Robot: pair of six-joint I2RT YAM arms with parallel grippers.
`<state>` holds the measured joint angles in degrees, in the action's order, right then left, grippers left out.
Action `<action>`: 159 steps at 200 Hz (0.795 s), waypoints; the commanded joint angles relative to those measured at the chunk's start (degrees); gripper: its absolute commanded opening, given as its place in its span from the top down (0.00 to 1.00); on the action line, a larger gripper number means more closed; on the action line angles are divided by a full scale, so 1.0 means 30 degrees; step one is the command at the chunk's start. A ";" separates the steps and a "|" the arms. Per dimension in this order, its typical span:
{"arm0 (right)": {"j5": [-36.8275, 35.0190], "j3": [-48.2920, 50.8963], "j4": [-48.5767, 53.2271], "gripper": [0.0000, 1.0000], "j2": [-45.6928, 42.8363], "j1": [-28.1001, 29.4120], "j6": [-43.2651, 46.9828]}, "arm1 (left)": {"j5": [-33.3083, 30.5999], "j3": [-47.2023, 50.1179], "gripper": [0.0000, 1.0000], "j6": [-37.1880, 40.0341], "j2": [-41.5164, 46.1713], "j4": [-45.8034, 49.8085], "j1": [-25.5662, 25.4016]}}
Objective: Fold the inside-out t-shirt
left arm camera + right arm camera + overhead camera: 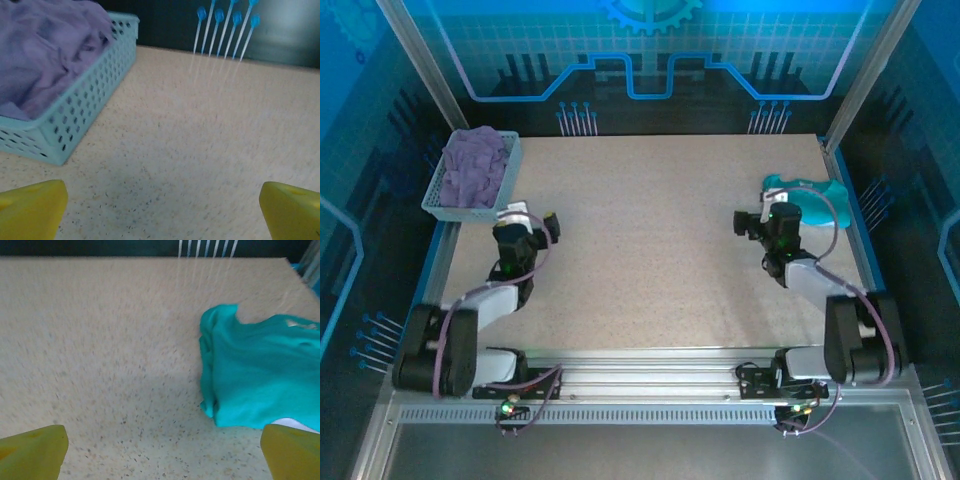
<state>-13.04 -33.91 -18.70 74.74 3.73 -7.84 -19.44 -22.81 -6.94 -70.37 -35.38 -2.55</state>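
The lavender-purple inside-out t-shirt (475,165) lies bunched up in a pale mesh basket (432,205) at the table's back left corner. In the left wrist view the t-shirt (45,55) heaps above the basket wall (75,115), ahead and to the left. My left gripper (532,217) sits just right of the basket's near end, open, its yellow fingertips (30,210) wide apart over bare table. My right gripper (760,212) is open too, with nothing between its fingertips (292,452).
A folded teal garment (810,195) lies at the right edge of the table, just right of the right gripper, and its near corner (260,385) is close to the right fingertip. Blue pin shapes are printed along the back wall. The speckled tabletop (650,250) stretches between the arms.
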 commanded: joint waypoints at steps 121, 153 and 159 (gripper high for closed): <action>-0.0219 -0.3542 0.6240 0.00 -0.2991 0.7282 -0.2449 | 0.3711 -2.0898 0.01 -0.8736 -1.2443 1.8406 0.8017; -0.0217 -0.3230 0.6277 0.00 -0.3088 0.7283 -0.2613 | 0.2888 -2.4322 0.01 -0.7916 -1.5264 1.9604 0.8436; -0.0175 -0.3209 0.6313 0.00 -0.3061 0.7269 -0.2645 | 0.2757 -2.4987 0.01 -0.7705 -1.5791 1.9903 0.8479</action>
<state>-12.88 -44.49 -0.82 66.39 25.08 -14.83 -9.34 -90.83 -31.57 -113.36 17.34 22.26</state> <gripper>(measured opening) 0.998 0.987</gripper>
